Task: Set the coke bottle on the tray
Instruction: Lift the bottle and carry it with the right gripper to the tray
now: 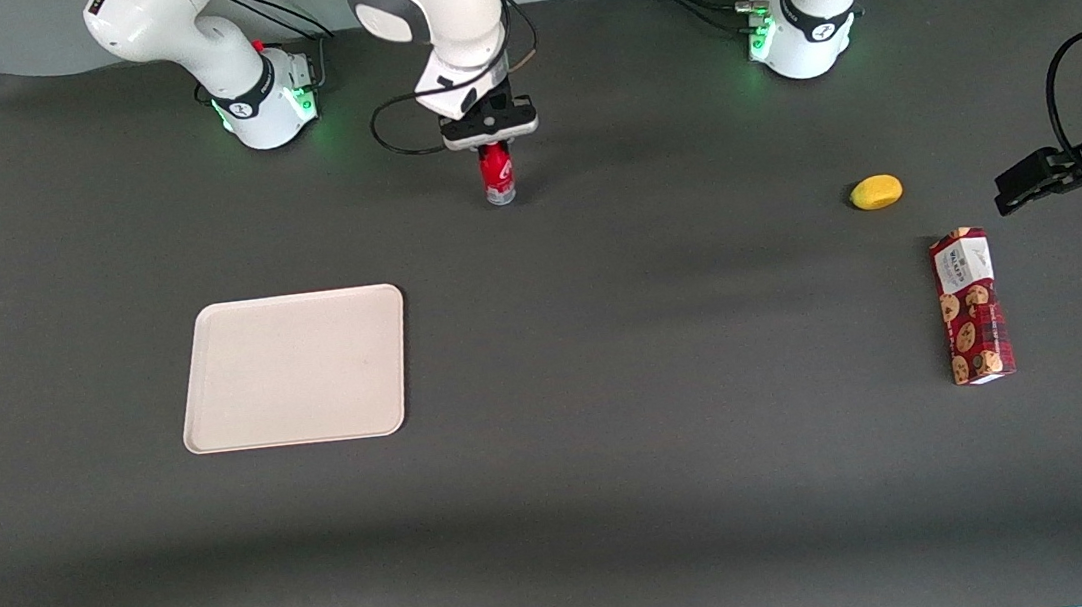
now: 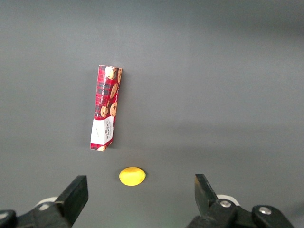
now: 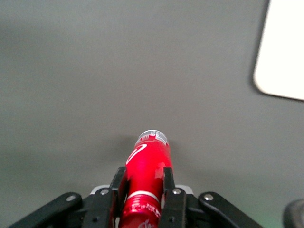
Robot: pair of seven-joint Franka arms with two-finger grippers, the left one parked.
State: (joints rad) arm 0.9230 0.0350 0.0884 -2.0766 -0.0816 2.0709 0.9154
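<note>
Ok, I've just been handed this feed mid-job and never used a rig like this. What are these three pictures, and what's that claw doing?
These are three cameras at one moment. The front view looks across a dark table at two white robot arms. The other two views come from cameras on the arms' wrists.

The working arm's claw is above the table, closed on the upper part of an upright coke bottle. The pale tray lies nearer the front camera than the bottle, with nothing on it, so the bottle is not yet placed.

Toward the parked arm's end lie a yellow lemon-like object and a red cookie box.
</note>
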